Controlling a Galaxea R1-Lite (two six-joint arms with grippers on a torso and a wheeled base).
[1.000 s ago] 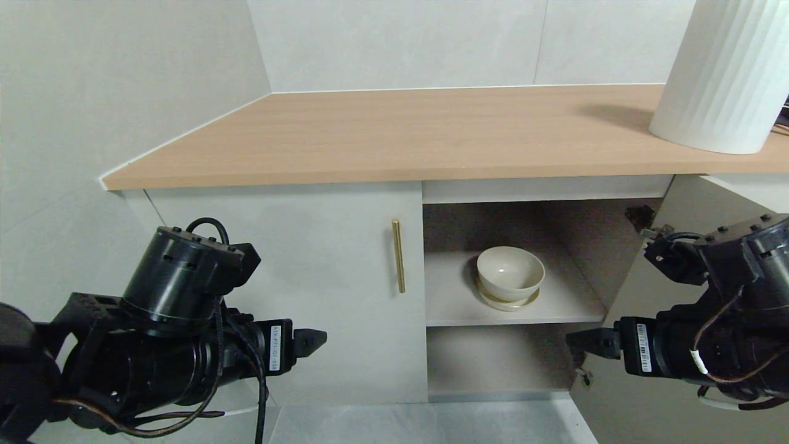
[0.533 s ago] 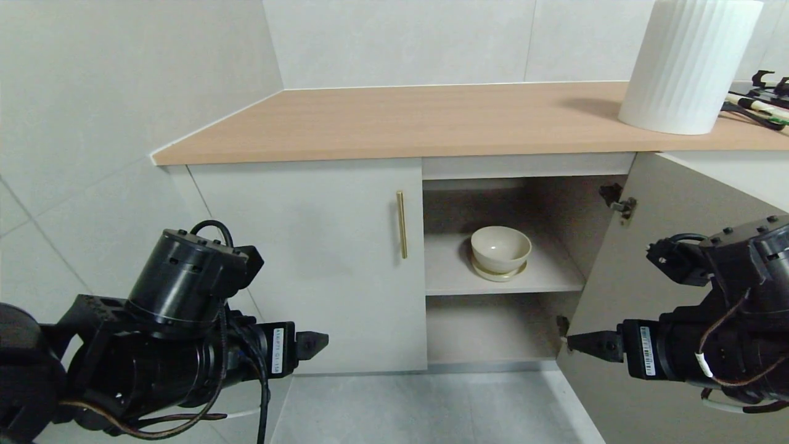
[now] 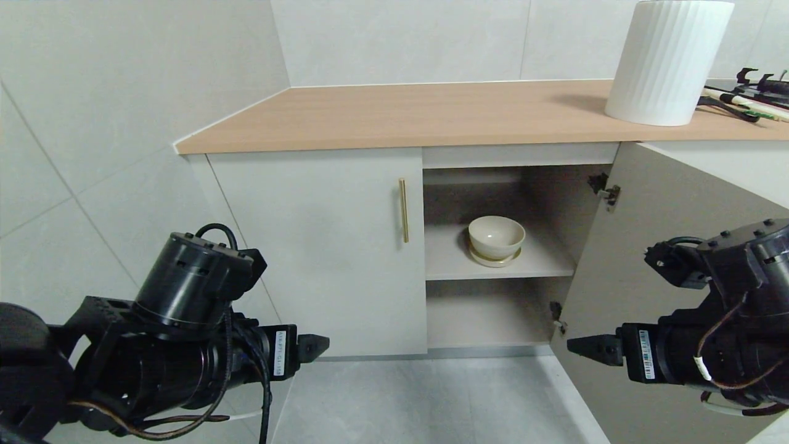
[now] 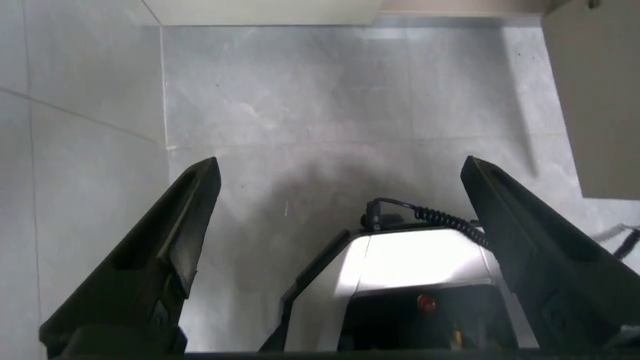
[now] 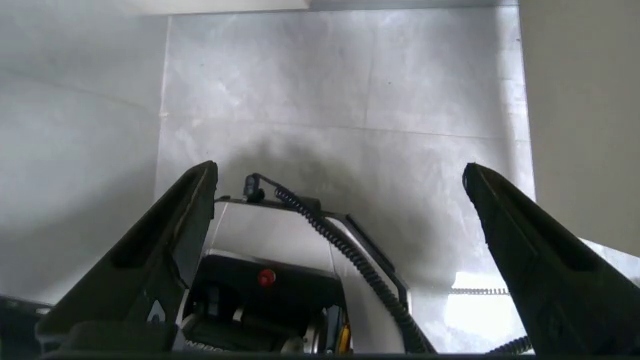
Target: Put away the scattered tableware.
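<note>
Fingers [image 4: 175,245] spread wide, the left gripper [image 3: 313,347] and right gripper [image 3: 584,346] hang at lower left and lower right of the head view, facing the open cabinet [image 3: 345,246] whose upper shelf [image 3: 447,262], centre frame, holds a cream bowl [image 3: 496,236] on a plate [image 3: 495,259].

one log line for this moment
left gripper: open, empty | right gripper: open, empty | round cream bowl: on cream plate, upper cupboard shelf | right cupboard door: open

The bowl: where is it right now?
Head view, centre: the bowl sits on a saucer on the upper shelf inside the open cabinet, right of the gold handle on the closed door.
</note>
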